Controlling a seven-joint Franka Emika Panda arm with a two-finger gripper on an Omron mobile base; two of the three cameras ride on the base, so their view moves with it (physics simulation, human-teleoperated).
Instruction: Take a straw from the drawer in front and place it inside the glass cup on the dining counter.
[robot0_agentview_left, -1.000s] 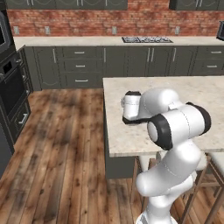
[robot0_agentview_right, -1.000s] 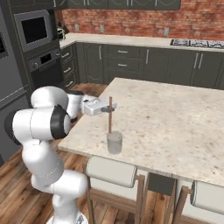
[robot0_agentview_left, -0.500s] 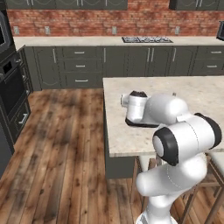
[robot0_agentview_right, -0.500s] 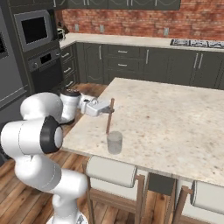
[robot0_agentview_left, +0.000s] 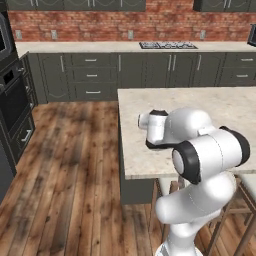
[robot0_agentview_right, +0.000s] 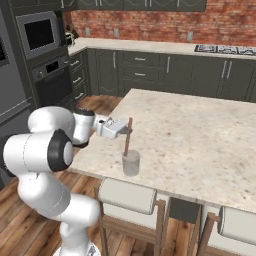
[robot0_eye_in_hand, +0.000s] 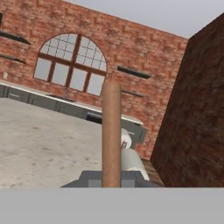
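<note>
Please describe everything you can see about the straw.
The straw is a thin, straight, tan-orange rod with a plain matte look. It stands nearly upright, held near its top by the shut gripper. Its lower end reaches down to the mouth of the glass cup on the dining counter. It does not reach the cup's bottom.

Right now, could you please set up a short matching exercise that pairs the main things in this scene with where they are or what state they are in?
Things:
1. straw
2. glass cup
3. gripper
4. black hob

Places or states:
A. stands near the dining counter's front edge
B. set into the far worktop by the brick wall
C. held upright, lower end down at the cup's mouth
D. jaws shut on the tan rod

Pairs: 1-C, 2-A, 3-D, 4-B
</note>
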